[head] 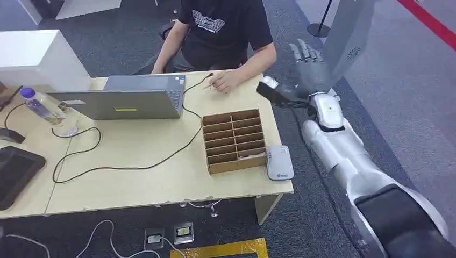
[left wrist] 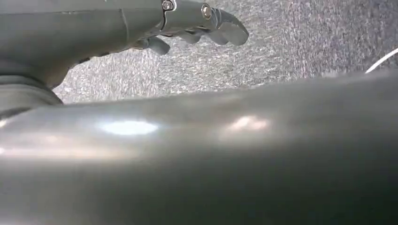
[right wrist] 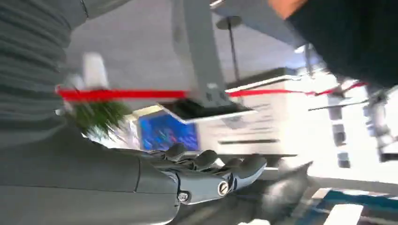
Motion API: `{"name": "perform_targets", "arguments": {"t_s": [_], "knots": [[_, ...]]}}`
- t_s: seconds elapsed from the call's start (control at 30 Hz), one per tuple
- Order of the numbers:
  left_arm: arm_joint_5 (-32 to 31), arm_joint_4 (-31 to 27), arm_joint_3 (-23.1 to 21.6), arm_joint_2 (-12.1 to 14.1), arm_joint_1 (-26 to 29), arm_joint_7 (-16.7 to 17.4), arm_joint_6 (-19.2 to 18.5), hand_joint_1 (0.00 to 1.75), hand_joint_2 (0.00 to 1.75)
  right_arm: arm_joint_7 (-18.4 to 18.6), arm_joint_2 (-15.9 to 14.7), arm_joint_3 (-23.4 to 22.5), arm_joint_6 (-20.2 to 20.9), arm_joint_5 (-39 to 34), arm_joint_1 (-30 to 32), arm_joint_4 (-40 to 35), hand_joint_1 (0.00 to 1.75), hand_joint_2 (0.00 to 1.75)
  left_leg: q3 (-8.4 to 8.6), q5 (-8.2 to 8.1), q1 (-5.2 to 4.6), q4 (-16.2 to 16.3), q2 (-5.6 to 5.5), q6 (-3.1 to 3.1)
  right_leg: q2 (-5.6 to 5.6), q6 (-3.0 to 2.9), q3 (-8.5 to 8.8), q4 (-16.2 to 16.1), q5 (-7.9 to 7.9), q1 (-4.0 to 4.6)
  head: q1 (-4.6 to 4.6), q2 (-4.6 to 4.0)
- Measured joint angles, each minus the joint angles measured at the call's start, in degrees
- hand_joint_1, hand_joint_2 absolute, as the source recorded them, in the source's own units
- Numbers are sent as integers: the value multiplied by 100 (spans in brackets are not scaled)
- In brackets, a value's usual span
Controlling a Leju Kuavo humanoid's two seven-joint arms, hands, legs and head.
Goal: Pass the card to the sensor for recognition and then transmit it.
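My right hand (head: 309,72) is raised off the table's far right corner, fingers pointing up. A dark part of it sticks out toward the table. In the right wrist view the stretched fingers (right wrist: 211,171) hold no card. The white card sensor (head: 279,162) lies at the table's right edge, nearer me than the hand. A person (head: 220,32) sits across the table, one hand (head: 221,81) resting on it. My left hand (left wrist: 187,23) hangs over carpet, holding nothing.
A wooden divided box (head: 234,141) stands beside the sensor. A laptop (head: 129,97), a water bottle (head: 37,103), a black device (head: 13,172) and loose cables (head: 107,166) sit on the table (head: 134,188). Grey carpet lies right of the table.
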Motion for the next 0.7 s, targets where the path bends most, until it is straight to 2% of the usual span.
{"name": "perform_targets", "arguments": {"t_s": [0.13,0.17,0.3,0.37,0.43,0.53,0.63,0.67,0.7], "knots": [[46,0,-33,-20,133,0,6,0,0,-432,-934,-702,-224,-951,75,153,0,175,-3,-10,-1,3,5,12,6,1,11,-12,1,-2,0,0],[57,0,-39,-24,149,0,7,0,0,-439,-1117,-855,-240,-1060,139,179,0,175,-4,-12,-4,3,9,14,9,2,10,-14,1,-4,4,0],[125,0,-79,-50,159,2,39,0,0,-71,-1803,-1477,-172,-1566,541,299,0,175,3,-25,-6,4,26,30,17,6,10,-25,1,-6,2,0],[140,-2,-83,-74,160,37,55,0,0,236,-2147,-1745,144,-1906,879,365,0,175,5,-25,-2,4,10,31,4,11,15,-28,-4,-3,0,0],[138,-7,-90,-103,186,55,61,0,0,350,-2507,-2054,359,-2233,1344,439,0,175,-7,-26,-1,2,-12,31,-14,12,24,-28,-8,-2,4,0],[168,-4,-92,-124,209,61,87,0,0,631,-2788,-2396,455,-2496,1796,529,0,175,-8,-32,-1,0,36,26,29,12,0,-26,-6,-2,-9,0],[343,-7,-90,-157,183,61,144,0,0,942,-2994,-2870,521,-3304,2461,614,0,175,2,-38,14,-1,6,24,0,10,26,-29,-19,12,-9,0],[378,-7,-90,-168,185,61,160,0,0,890,-2998,-3049,505,-3606,2741,651,0,0,1,-38,16,-2,-1,23,-4,11,33,-29,-20,15,-2,0],[411,-7,-90,-188,197,61,173,0,0,853,-2983,-3250,495,-3821,2992,688,0,0,0,-41,17,-3,-3,19,-4,11,30,-28,-20,15,-9,0]]}}
